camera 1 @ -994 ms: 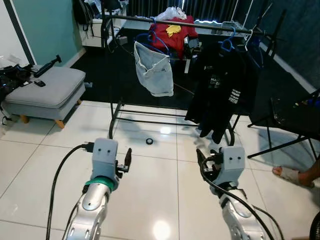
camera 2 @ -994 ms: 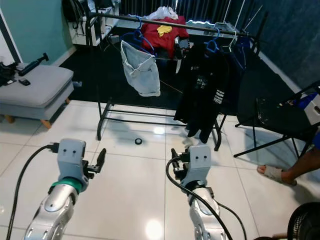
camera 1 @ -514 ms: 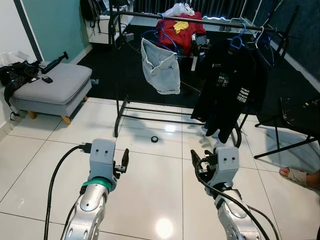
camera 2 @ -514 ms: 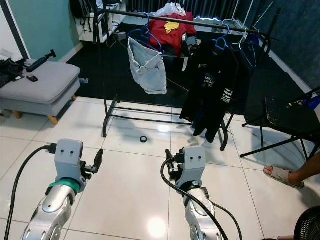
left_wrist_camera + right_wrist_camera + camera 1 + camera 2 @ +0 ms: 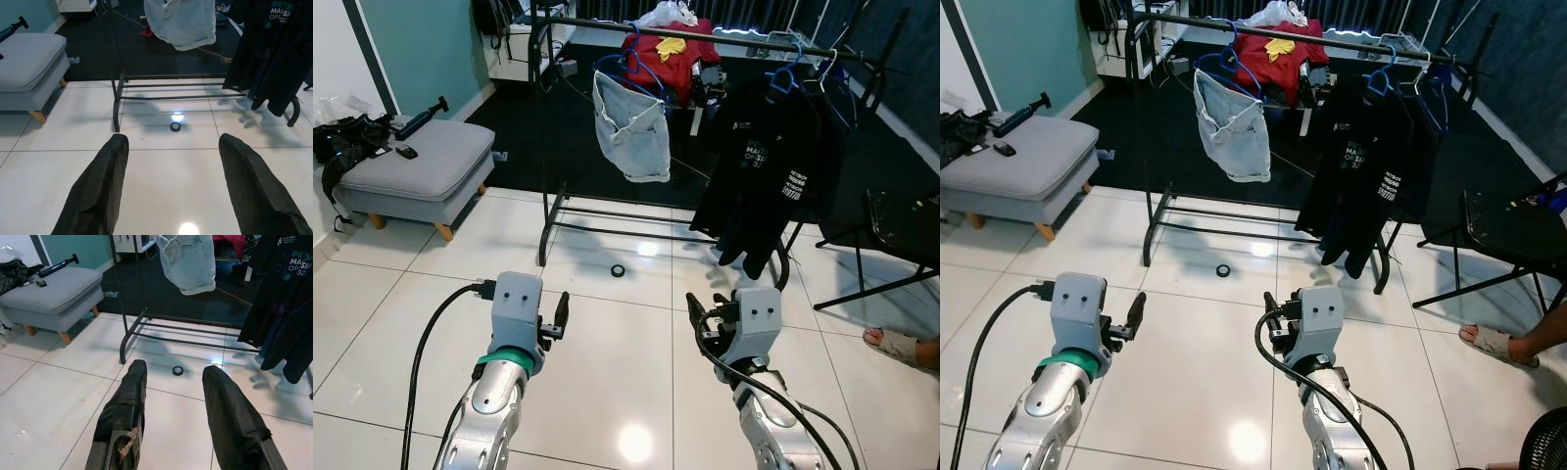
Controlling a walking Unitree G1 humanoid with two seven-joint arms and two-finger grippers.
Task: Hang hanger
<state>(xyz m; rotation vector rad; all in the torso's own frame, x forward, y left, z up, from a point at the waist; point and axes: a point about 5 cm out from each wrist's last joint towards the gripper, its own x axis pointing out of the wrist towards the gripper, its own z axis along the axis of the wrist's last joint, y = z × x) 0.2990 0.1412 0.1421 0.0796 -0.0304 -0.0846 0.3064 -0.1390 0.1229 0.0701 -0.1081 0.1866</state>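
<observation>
Head view: glossy white tile floor (image 5: 607,333), dark carpet beyond. A black clothes rack (image 5: 546,186) carries denim shorts (image 5: 631,127) on a blue hanger (image 5: 619,67) and a black T-shirt (image 5: 766,171); a grey ottoman (image 5: 406,171) sits left.

Wrist views: left gripper (image 5: 173,196) and right gripper (image 5: 173,406) (both empty) spread wide above a tape roll (image 5: 175,127).

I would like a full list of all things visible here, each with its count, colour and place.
clothes rack: one, black, ahead on the floor.
denim shorts: one, pale blue, hanging on the rack's left part.
black shirt: one, hanging on the rack's right part.
tape roll: one, black, on the tiles before the rack.
ottoman: one, grey, far left.
folding chair: one, black, right.
person's foot: one, sandalled, right edge.
left tool: black fingers, open, low.
right tool: black fingers, open, low.
</observation>
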